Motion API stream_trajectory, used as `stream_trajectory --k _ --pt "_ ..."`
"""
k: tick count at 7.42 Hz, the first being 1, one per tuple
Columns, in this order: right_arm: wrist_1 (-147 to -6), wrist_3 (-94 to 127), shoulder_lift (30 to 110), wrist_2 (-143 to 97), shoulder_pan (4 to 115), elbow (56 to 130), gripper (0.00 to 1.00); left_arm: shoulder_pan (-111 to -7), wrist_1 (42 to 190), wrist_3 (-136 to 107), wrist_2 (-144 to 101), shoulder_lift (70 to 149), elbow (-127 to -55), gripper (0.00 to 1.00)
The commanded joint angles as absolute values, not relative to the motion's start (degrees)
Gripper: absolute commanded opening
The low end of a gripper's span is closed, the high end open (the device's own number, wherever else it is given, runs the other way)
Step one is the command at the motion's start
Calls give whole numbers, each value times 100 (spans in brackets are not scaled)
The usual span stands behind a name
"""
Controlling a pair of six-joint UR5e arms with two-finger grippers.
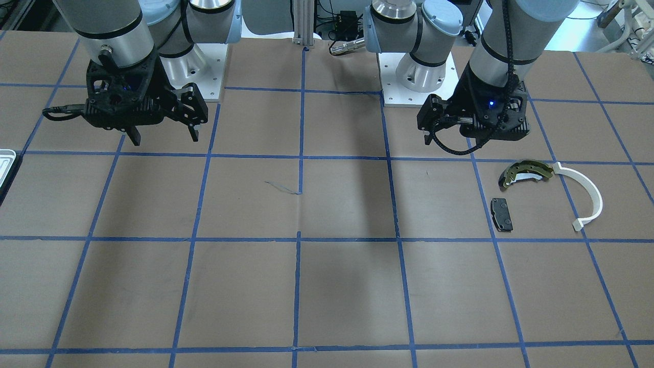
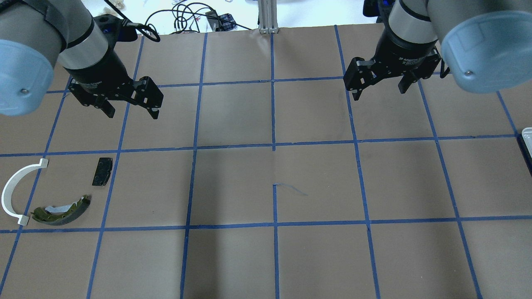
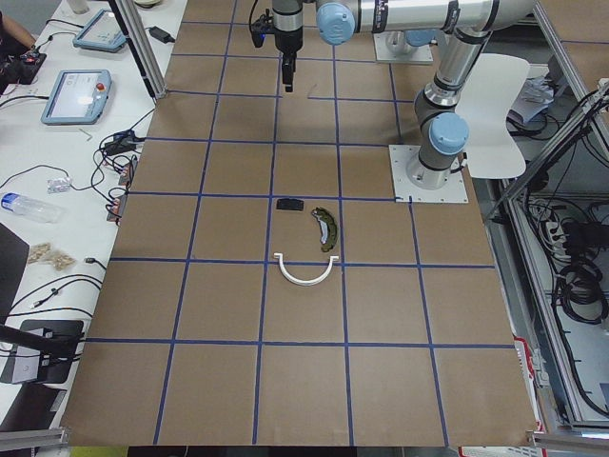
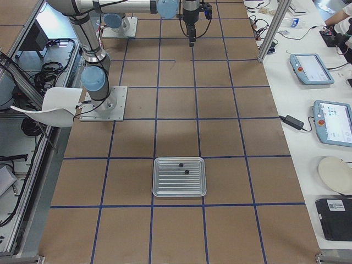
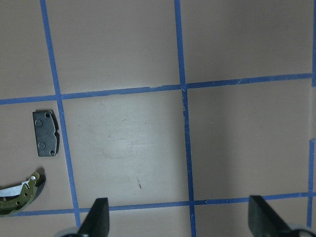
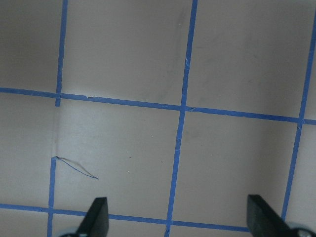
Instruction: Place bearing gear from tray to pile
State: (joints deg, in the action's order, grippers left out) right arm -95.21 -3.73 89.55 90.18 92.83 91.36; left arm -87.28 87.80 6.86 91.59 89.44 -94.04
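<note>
The whitish-grey tray (image 4: pixel 179 187) shows whole only in the right side view, with two small dark round parts (image 4: pixel 187 171) on it, too small to identify. Only its edge shows in the overhead view (image 2: pixel 528 139) and the front view (image 1: pixel 5 163). The pile lies at the table's left: an olive-gold brake shoe (image 2: pixel 62 211), a white plastic arc (image 2: pixel 16 191) and a black pad (image 2: pixel 102 171). My left gripper (image 2: pixel 132 113) hangs open and empty above the table, beyond the pad. My right gripper (image 2: pixel 379 94) is open and empty, well left of the tray.
The table is brown, with a grid of blue tape lines. The arms' white base plates (image 1: pixel 419 76) stand at its robot-side edge. An aluminium post (image 2: pixel 268 16) and cables sit at the far edge. Side benches with tablets (image 4: pixel 333 121) flank the operators' side.
</note>
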Motion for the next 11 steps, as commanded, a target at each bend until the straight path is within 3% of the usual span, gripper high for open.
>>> stream_trajectory --k 1,4,7,11 --pt "-9545 -465 8930 8948 9229 9201 100 -8728 8780 686 9167 8947 -9413 100" --pt "-9519 -640 8921 8938 8809 9185 100 -8728 8780 686 9176 8965 -9413 100" --pt "-9518 -2090 8763 8992 7379 9211 100 -8728 8780 694 9185 8956 -9413 100" --pt "-10324 -4239 7756 9009 5568 9220 100 -8728 8780 694 9193 8956 -9413 100"
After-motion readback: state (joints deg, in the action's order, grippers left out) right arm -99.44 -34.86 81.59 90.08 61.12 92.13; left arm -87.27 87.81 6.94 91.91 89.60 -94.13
